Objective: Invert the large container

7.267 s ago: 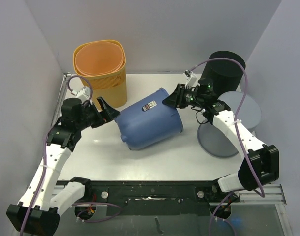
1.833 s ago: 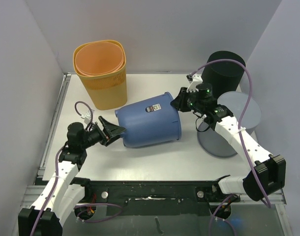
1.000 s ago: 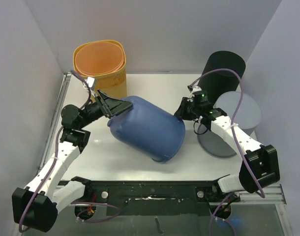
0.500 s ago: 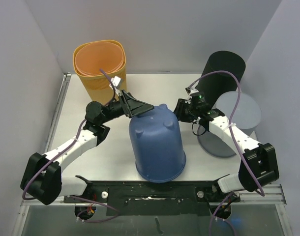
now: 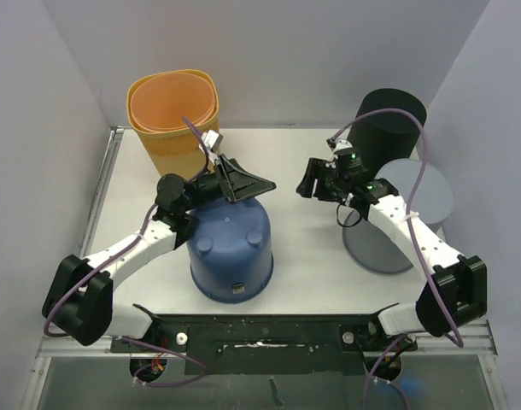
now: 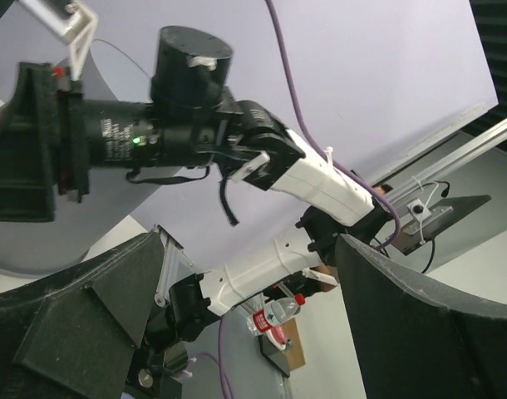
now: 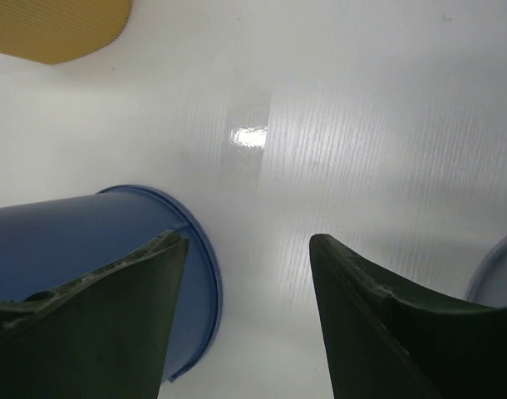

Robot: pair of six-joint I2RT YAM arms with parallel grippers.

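Left gripper [image 5: 254,184] first: its fingers are spread wide with nothing between them, and its own camera looks straight through the gap at the right arm [image 5: 406,231] across the way. It hangs over the far edge of the blue bin [image 5: 229,252], just above the upturned bottom; from overhead I can't tell whether it touches the plastic.

Over to the right gripper [image 5: 305,181]: its jaws are parted too, holding nothing. Its wrist camera shows only bare white table [image 5: 312,256] in the gap, with the bin's blue wall off behind the left finger [image 7: 95,324]. It sits to the right of the bin and well apart from it.

Now the bin itself: it stands mouth down on the table, flat bottom facing up with small round feet showing. A small label sits low on its near wall. It's left of centre, towards the near edge.

Further out, an orange basket [image 5: 177,124] stands upright in the far left corner, just beyond the left arm [image 5: 132,248]. On the far right stands a tall black cylinder [image 5: 389,128], and a grey drum [image 5: 389,243] sits just in front of it.
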